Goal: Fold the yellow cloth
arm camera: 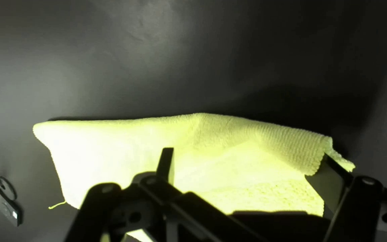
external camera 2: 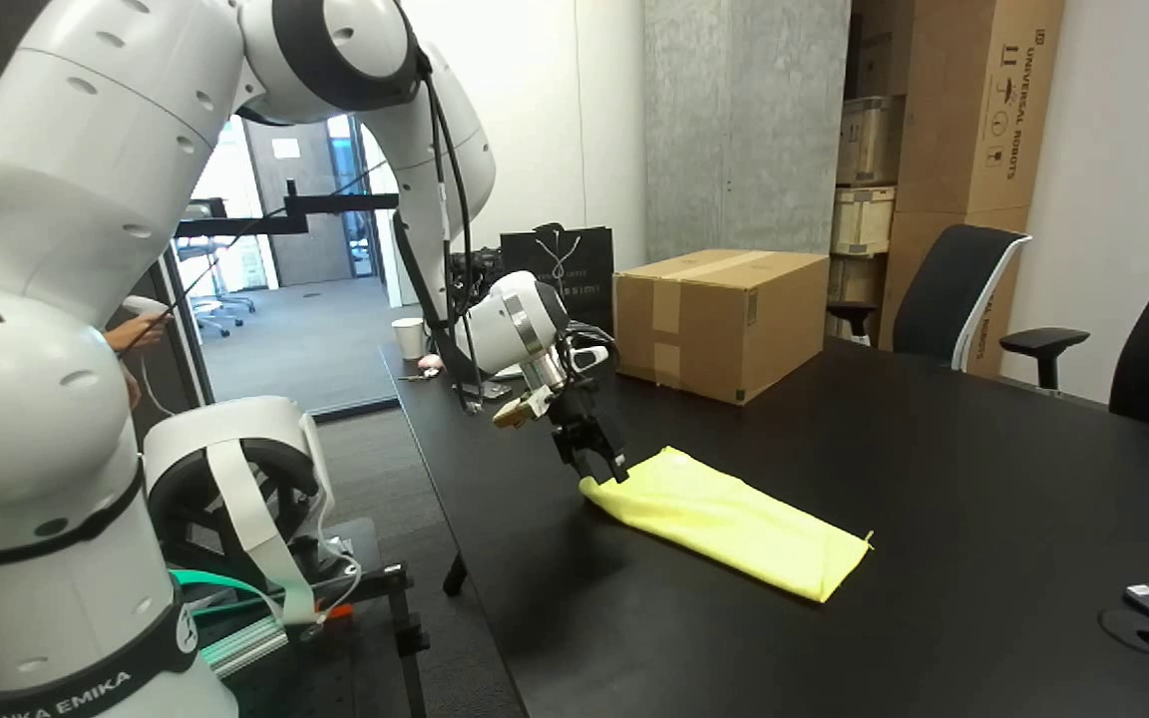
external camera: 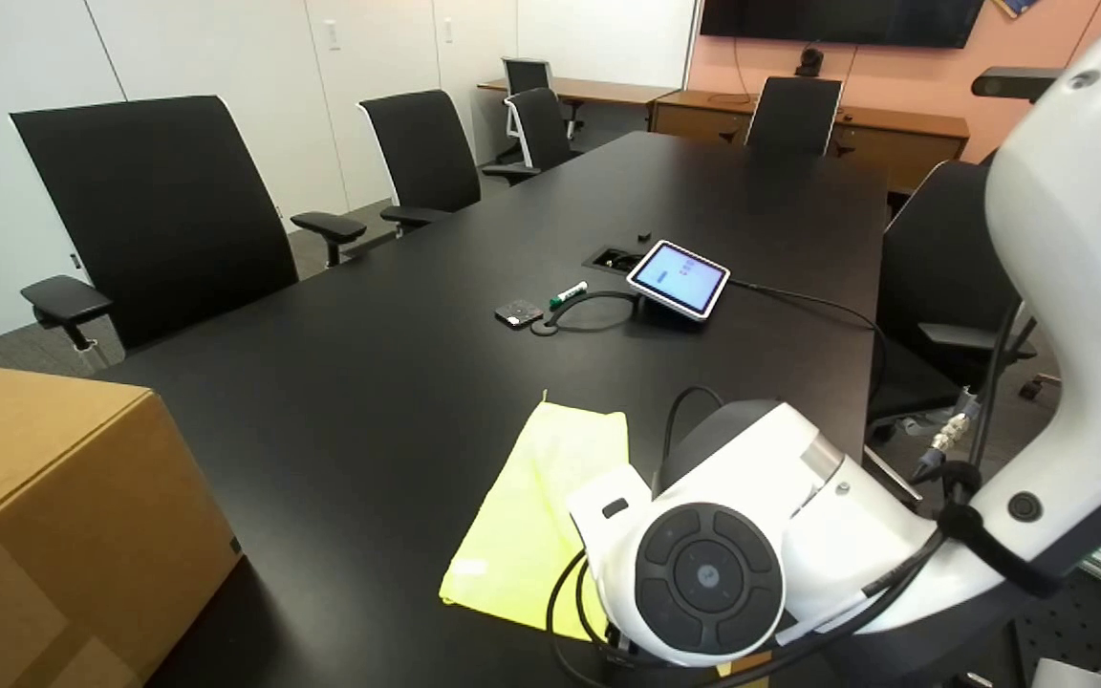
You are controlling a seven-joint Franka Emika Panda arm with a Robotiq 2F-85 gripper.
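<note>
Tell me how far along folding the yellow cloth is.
Done, seemingly: the yellow cloth lies as a long strip, with a turned-over edge in the wrist view. In hand: nothing gripped; the open jaws stand at one end. Left: perhaps straightening that end, where layers look uneven.

Yellow cloth point(external camera 2: 734, 524): plain, pale lemon-yellow, 1 sheet lying on the black tabletop point(external camera 2: 973, 618) as a longish strip, mostly flat with shallow creases. 1 long edge is rounded over. Wrist view: ribbed weave along part of that edge; at least 2 layers show at 1 short end. Loose thread at 1 corner of the opposite long edge.
</note>
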